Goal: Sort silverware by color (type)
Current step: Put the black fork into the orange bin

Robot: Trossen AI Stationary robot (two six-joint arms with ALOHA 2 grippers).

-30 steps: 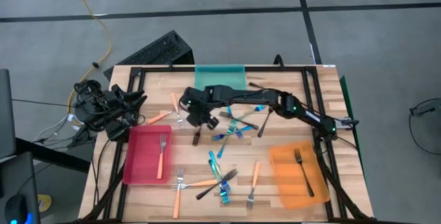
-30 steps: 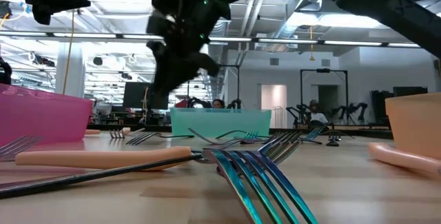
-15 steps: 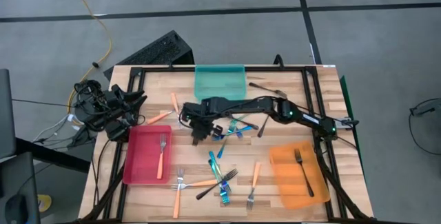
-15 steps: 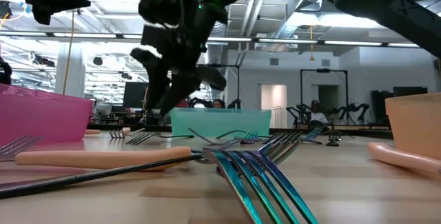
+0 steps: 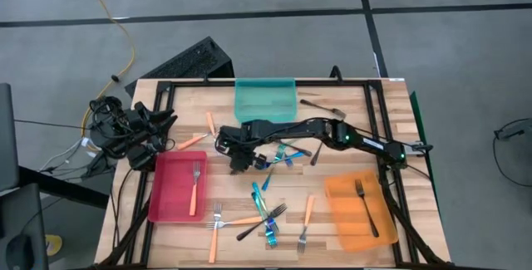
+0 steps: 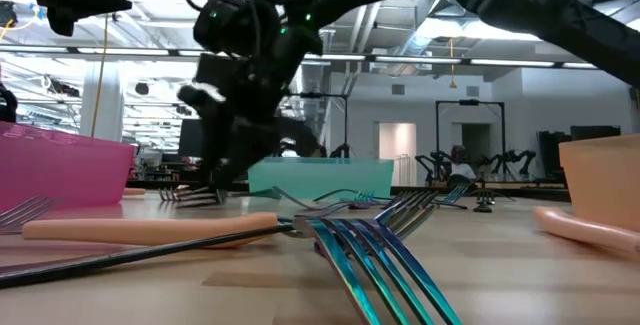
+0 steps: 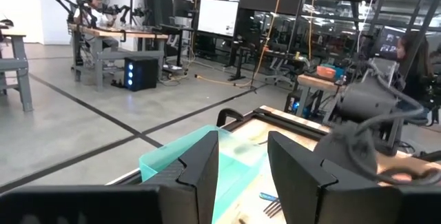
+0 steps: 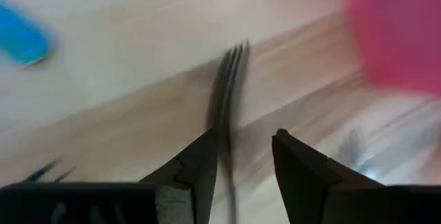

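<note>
My right gripper point(image 5: 237, 164) is low over the table's middle, just right of the red tray point(image 5: 162, 208). It is open, and in the right wrist view a dark fork point(image 8: 227, 79) lies on the wood, running in between its fingers point(image 8: 241, 138). In the low view the right gripper point(image 6: 215, 180) is down near the tabletop. Blue forks point(image 5: 278, 149) lie just to its right. A mixed pile of forks point(image 5: 266, 213) lies nearer the near edge. My left gripper point(image 7: 241, 158) is open and waits at the table's far left corner point(image 5: 162, 125). My right gripper comes from above, pointing down, with one finger on each side of the dark fork's handle point(image 8: 222, 124). The fork lies flat on the table. I cannot tell whether a finger touches it.
The red tray holds an orange-handled fork point(image 5: 194, 189). The orange tray point(image 5: 337, 220) at the near right holds a dark fork point(image 5: 366, 208). A teal tray point(image 5: 266, 100) sits at the far middle. Orange-handled forks point(image 5: 209, 125) point(image 5: 307, 212) and a dark fork point(image 5: 316, 104) lie scattered.
My right gripper has moved down and a little toward the table's near edge, from higher up, left of the blue forks, onto the dark fork beside the red tray. The forks have stayed where they were.
</note>
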